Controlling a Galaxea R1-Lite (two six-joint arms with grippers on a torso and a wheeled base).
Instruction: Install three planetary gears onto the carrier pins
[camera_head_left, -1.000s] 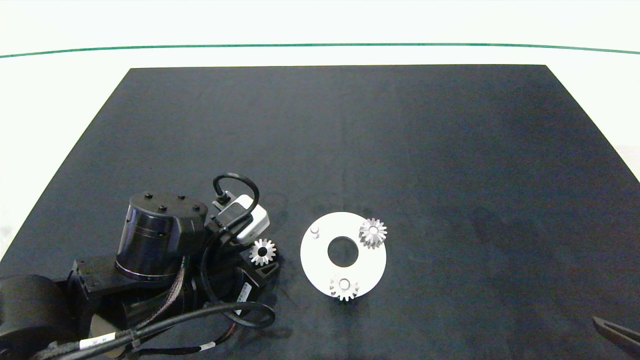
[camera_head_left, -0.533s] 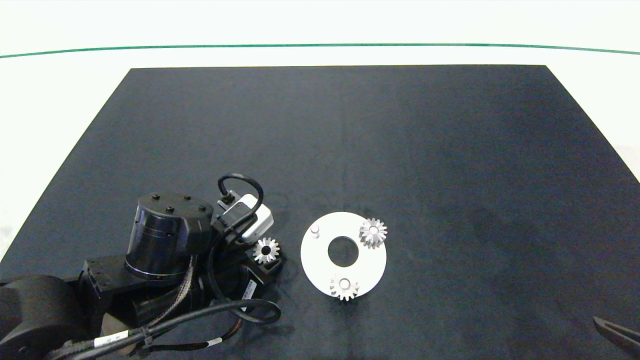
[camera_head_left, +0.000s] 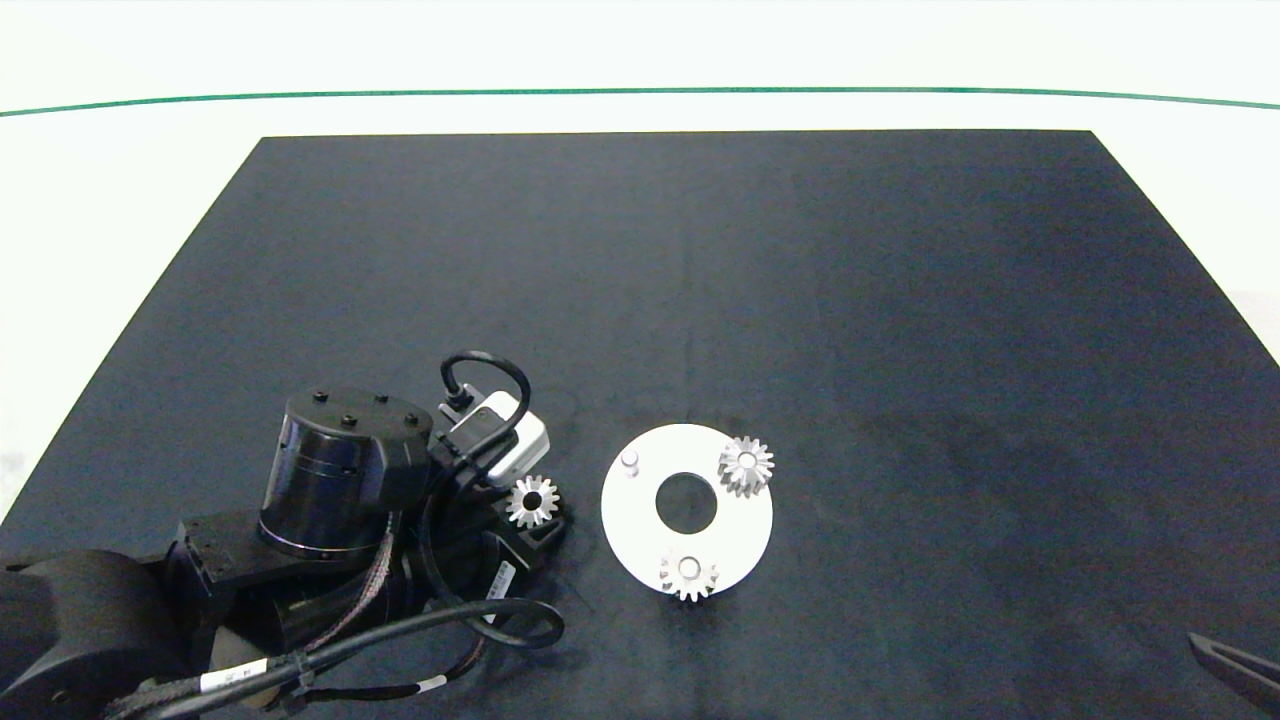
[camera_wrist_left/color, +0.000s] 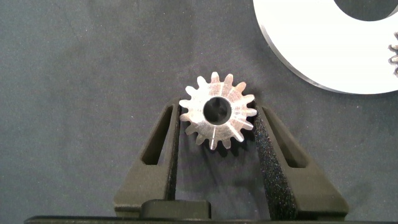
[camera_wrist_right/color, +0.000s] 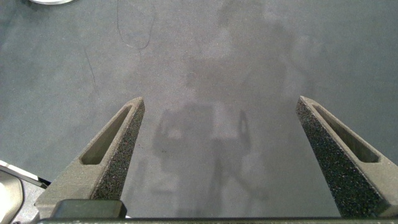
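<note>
Carrying its gear, the left hand (camera_head_left: 535, 515) has hardly moved toward the white disc (camera_head_left: 640, 525) over the last second; it clamps the third planetary gear (camera_wrist_left/color: 217, 117) between its fingers just beside the disc's rim, level with the bare carrier pin (camera_head_left: 629, 461). Two other gears sit on pins of that disc, one at its far right edge (camera_head_left: 746, 465), one at its near edge (camera_head_left: 688, 573). Well apart from the disc, the right hand (camera_wrist_right/color: 217, 143) hangs spread wide over the black mat (camera_head_left: 900, 300) on the counter.
</note>
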